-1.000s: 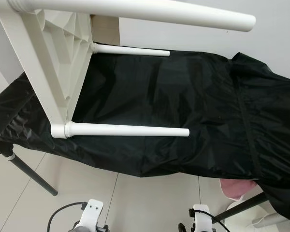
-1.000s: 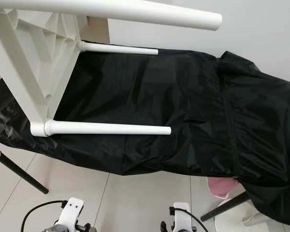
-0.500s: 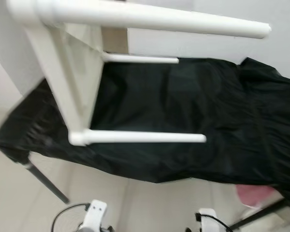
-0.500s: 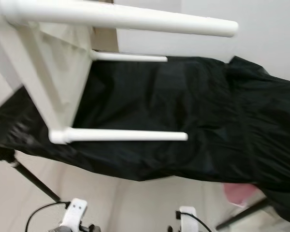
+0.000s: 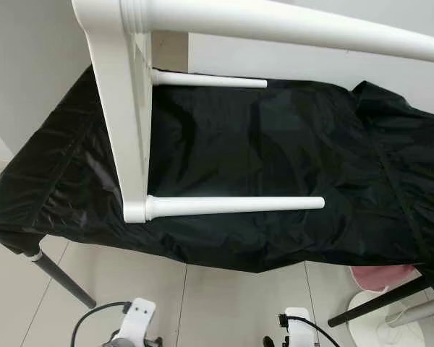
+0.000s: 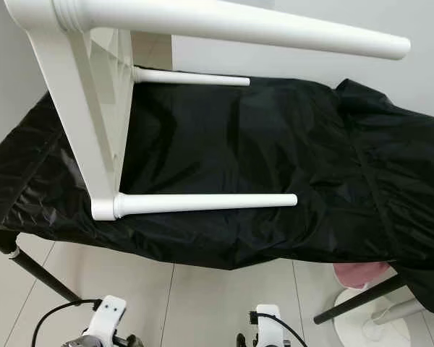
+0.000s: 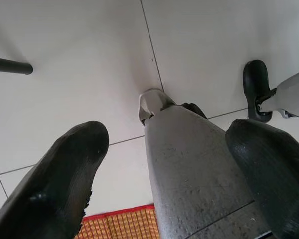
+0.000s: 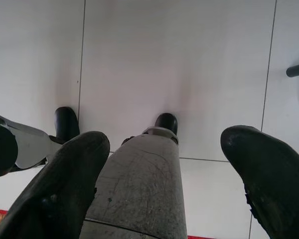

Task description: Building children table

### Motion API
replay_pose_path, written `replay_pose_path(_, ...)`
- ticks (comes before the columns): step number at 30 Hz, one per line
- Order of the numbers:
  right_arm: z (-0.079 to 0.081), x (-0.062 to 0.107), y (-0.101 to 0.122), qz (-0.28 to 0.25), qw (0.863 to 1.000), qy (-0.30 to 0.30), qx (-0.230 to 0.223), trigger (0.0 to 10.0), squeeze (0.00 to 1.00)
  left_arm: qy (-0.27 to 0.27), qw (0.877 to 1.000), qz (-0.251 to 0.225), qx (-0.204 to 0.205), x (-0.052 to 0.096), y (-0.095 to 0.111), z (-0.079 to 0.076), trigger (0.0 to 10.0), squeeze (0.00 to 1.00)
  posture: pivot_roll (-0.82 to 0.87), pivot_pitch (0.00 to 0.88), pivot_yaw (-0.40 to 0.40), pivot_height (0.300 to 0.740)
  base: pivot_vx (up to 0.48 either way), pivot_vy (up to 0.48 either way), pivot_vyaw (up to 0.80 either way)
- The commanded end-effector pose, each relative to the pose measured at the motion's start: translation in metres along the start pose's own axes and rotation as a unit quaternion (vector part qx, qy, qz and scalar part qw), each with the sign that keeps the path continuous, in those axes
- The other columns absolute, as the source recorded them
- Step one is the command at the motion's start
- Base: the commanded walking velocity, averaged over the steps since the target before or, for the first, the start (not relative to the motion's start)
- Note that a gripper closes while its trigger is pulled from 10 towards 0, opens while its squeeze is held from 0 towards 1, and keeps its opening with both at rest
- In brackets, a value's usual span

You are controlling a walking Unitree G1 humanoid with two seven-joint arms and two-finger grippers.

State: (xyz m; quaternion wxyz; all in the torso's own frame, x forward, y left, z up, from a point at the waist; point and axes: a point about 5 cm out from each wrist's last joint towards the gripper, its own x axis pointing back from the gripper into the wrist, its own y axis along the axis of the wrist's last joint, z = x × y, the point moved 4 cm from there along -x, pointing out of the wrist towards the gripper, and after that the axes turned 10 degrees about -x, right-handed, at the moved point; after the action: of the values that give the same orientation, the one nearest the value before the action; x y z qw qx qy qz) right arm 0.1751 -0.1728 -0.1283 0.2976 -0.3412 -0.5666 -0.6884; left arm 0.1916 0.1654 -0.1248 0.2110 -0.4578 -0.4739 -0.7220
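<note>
White kids' table (image 5: 134,130) lies on its side on the black cloth (image 5: 275,152) that covers a work surface; top panel edge-on at the cloth's left end, three legs sticking out rightward. Near leg (image 5: 235,205) lies along the cloth's front part, far leg (image 5: 210,80) near the wall behind, and a third leg (image 6: 231,25) runs high above the cloth, close to the camera. A pink thing (image 5: 382,275) peeks from under the cloth's right front edge.

Both arms hang idle, pointing at the tiled floor (image 7: 79,50). Left gripper (image 7: 164,164): fingers spread wide, nothing held. Right gripper (image 8: 164,174): same, wide apart and empty.

Judgement: legs look fitted, so the step prob. is checking them or turning the table upright. To do it well: stand square to the cloth's front edge, raise both arms, grip the panel rim and a leg near its root, not at the tip, so the screw joint isn't levered. Lift w/o dragging, or the cloth will slide.

Vs 0.5 s ago: whole view shifted, blur gone, i.e. camera moved, not the table. Panel now reads more edge-on, and more of the cloth's left end shows. Arms still down.
</note>
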Motion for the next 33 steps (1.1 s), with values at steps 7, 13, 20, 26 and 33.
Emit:
replay_pose_path(7, -0.008, 0.002, 0.001, -0.007, 1.0, -0.003, 0.005, 10.0, 1.0, -0.017, 1.0, 0.0, -0.005, 0.001, -0.003, -0.004, 10.0, 0.0, 0.02, 0.0, -0.025, 0.74, 0.0, 0.0, 0.0)
replay_pose_path(13, -0.023, 0.005, 0.021, -0.064, 0.998, -0.001, -0.002, 10.0, 1.0, 0.003, 0.999, -0.043, 0.002, 0.004, 0.008, 0.019, 10.0, 1.0, 0.01, 0.0, -0.026, 0.74, 0.0, 0.0, 0.0)
replay_pose_path(20, -0.027, 0.009, 0.044, -0.126, 0.992, 0.018, 0.007, 10.0, 0.0, 0.017, 0.997, -0.071, -0.004, 0.01, 0.011, 0.038, 10.0, 0.0, 0.0, 0.0, -0.029, 0.74, 0.0, 0.0, 0.0)
replay_pose_path(26, -0.019, 0.019, 0.062, -0.188, 0.978, 0.078, 0.051, 10.0, 0.0, 0.015, 0.993, -0.114, -0.033, 0.019, 0.017, 0.052, 10.0, 0.0, 0.0, 0.0, -0.034, 0.74, 0.0, 0.0, 0.0)
replay_pose_path(33, -0.009, 0.031, 0.071, -0.232, 0.957, 0.133, 0.112, 10.0, 0.0, -0.02, 0.984, -0.162, -0.077, 0.027, 0.021, 0.05, 10.0, 0.0, 0.0, 0.0, -0.032, 0.74, 0.0, 0.0, 0.0)
